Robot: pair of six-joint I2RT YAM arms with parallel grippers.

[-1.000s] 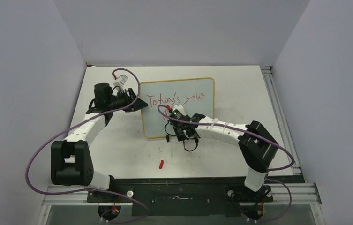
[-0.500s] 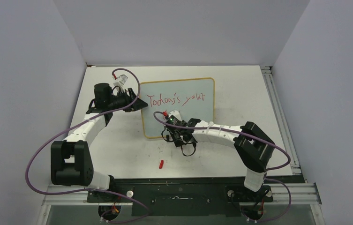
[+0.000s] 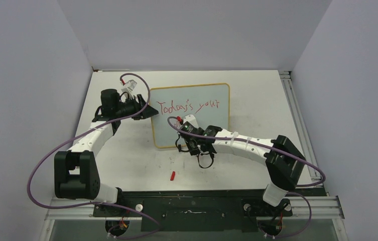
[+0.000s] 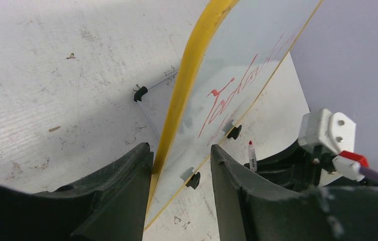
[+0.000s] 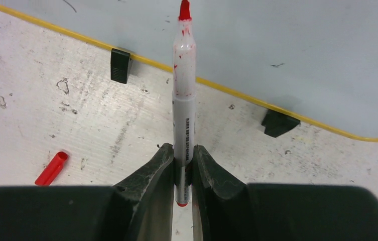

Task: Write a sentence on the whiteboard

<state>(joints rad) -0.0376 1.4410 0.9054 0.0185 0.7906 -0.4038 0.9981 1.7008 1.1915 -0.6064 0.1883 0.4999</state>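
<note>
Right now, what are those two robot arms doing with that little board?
The left end effector clamps the whiteboard by its left edge. The right end effector grips a red marker, with its tip pointing at the board below the writing. The sentence reads "Today's your" so far. The marker's cap lies on the table.

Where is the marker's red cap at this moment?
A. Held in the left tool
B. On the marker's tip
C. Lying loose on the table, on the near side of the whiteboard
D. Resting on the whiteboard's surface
C: the red cap lies on the table, apart from the uncapped marker that the right tool holds.
</note>
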